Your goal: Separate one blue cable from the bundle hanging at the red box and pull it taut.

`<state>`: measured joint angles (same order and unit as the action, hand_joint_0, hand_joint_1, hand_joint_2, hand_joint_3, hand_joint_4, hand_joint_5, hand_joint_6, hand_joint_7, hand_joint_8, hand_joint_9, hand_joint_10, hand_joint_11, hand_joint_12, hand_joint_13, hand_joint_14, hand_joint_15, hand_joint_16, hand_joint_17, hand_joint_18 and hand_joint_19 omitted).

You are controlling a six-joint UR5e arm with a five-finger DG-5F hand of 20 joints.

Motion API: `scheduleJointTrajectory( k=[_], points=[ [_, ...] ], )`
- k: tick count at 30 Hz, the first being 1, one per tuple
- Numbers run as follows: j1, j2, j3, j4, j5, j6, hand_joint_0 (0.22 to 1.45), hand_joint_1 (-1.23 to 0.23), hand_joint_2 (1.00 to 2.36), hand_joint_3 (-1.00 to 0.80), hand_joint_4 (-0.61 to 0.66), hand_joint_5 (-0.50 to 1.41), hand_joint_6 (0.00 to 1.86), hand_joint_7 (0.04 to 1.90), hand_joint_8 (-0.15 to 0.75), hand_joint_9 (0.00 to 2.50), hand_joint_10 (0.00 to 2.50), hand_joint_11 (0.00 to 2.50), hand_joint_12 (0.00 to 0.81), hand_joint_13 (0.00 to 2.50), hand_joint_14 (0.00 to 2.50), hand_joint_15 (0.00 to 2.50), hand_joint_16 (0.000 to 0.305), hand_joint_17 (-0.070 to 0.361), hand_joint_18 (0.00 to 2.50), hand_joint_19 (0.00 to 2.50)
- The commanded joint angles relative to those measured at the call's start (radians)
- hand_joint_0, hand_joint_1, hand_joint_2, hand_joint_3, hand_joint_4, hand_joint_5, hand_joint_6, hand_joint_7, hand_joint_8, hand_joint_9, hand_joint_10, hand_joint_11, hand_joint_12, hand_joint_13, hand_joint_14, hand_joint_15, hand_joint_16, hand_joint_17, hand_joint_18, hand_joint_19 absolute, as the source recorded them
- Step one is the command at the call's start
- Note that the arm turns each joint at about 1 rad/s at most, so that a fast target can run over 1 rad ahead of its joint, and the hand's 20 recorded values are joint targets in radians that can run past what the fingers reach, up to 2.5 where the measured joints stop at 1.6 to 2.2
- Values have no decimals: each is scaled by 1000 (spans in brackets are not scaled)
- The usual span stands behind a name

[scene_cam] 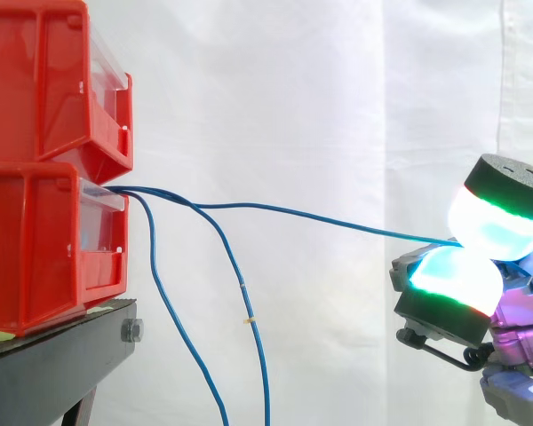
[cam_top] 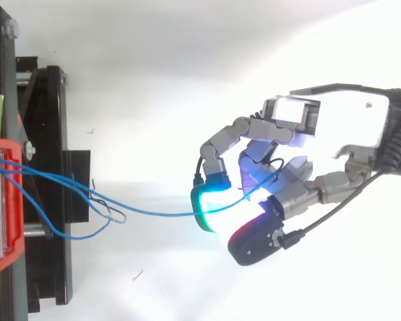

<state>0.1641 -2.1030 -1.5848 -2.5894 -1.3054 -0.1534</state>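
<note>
At left, on black stand [scene_cam: 62, 355]: stacked red boxes [scene_cam: 44, 177]. Out of lower box front, blue bundle [scene_cam: 246, 306], drooping down. Split from it, one blue cable [scene_cam: 338, 218]: stretches nearly straight, long axis left-right, dipping slightly rightward. Far right end pinched between glowing fingers [scene_cam: 455, 280] of hand [cam_top: 347, 127], clamped above and below.

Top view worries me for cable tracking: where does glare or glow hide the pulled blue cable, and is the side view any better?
Top view: the thin blue cable reads clearly over the bright ground, then fades in the white-cyan glow of the pads on the hand. Side view: it is dark against the white curtain, washed out only at the glowing pinch.
</note>
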Motion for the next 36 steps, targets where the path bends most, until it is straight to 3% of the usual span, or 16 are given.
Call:
scheduleJointTrajectory(
  k=[1, 8, 11, 13, 15, 20, 36],
  points=[
    [0, 0, 0, 0, 0, 0, 591, -658, 1000, -500, 165, -196, 895, 1174, 333, 998, 1584, 1597, 402, 1242, 1298, 1573, 54, 122, 1075, 869],
    [0, 0, -1, 0, 0, 0, 525, -547, 1000, -500, 191, -195, 879, 1162, 344, 1004, 1603, 1550, 420, 1233, 1401, 1485, 58, 130, 1097, 852],
    [0, 0, 0, 0, 0, 0, 566, -493, 1000, -500, 180, -193, 876, 1167, 327, 1006, 1544, 1568, 401, 1223, 1372, 1522, 55, 124, 1074, 874],
    [0, 0, -1, 0, 0, 0, 602, -507, 1000, -496, 178, -191, 874, 1187, 322, 1013, 1523, 1573, 395, 1221, 1362, 1524, 54, 122, 1065, 873],
    [0, 0, 0, 0, -2, 0, 622, -570, 1013, -355, 165, -190, 877, 1204, 323, 1020, 1513, 1594, 393, 1224, 1353, 1526, 54, 121, 1066, 874],
    [0, 0, 0, 0, 0, 0, 617, -640, 1021, -221, 154, -190, 883, 1225, 329, 1019, 1503, 1614, 395, 1229, 1330, 1560, 54, 122, 1068, 874],
    [0, 0, 0, 0, 0, 0, 631, -705, 1026, -109, 90, -187, 896, 1262, 319, 1013, 1500, 1617, 395, 1236, 1293, 1577, 54, 121, 1073, 873]
  ],
)
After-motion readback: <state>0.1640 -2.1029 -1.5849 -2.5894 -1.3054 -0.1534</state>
